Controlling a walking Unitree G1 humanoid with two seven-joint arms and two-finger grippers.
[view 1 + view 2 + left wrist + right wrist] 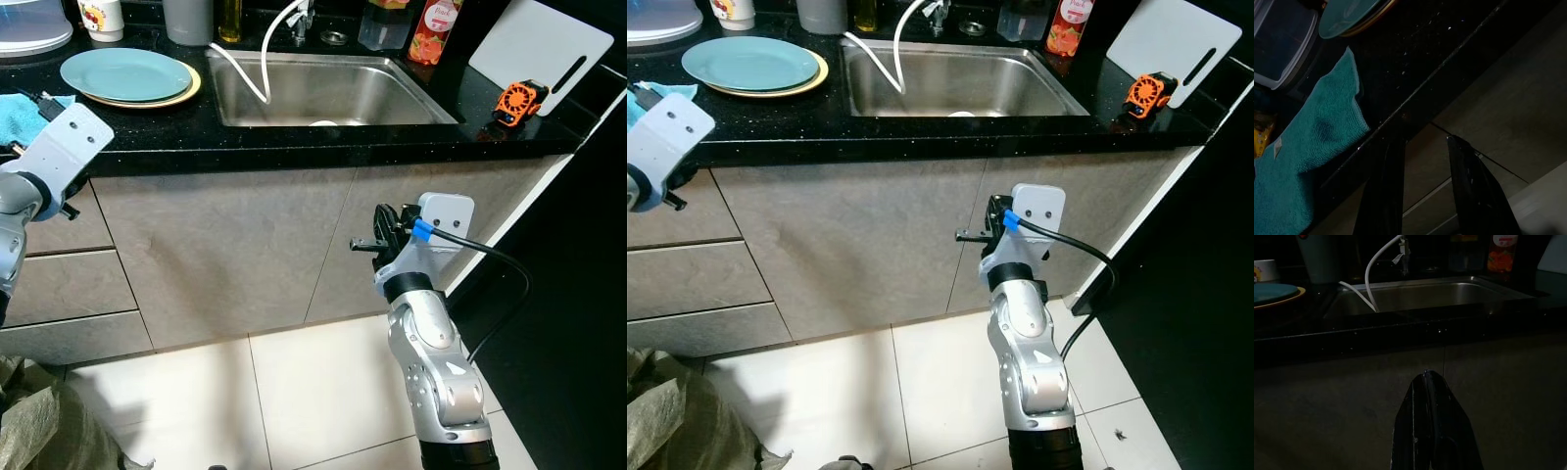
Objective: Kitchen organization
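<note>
Black kitchen counter (323,147) ahead, with a shiny steel sink (323,90) set in the middle and a white hose (257,69) bending down into it. On the counter's left part, a light blue plate (125,73) stacked on a yellow plate (189,91), close beside the sink. Near the left edge, a teal towel (1308,142) lying flat, close to the plates. On the right side, a white cutting board (541,47) leaning up, with a small orange gadget (518,101) just in front. Red bottle (436,29) behind the sink. Left gripper (1422,161) raised at the counter's front edge beside the towel, fingers spread apart, nothing between. Right gripper (1425,377) low before the gray cabinet doors (235,245), under the sink, fingers pressed together, holding nothing. White tile floor (323,392) below.
</note>
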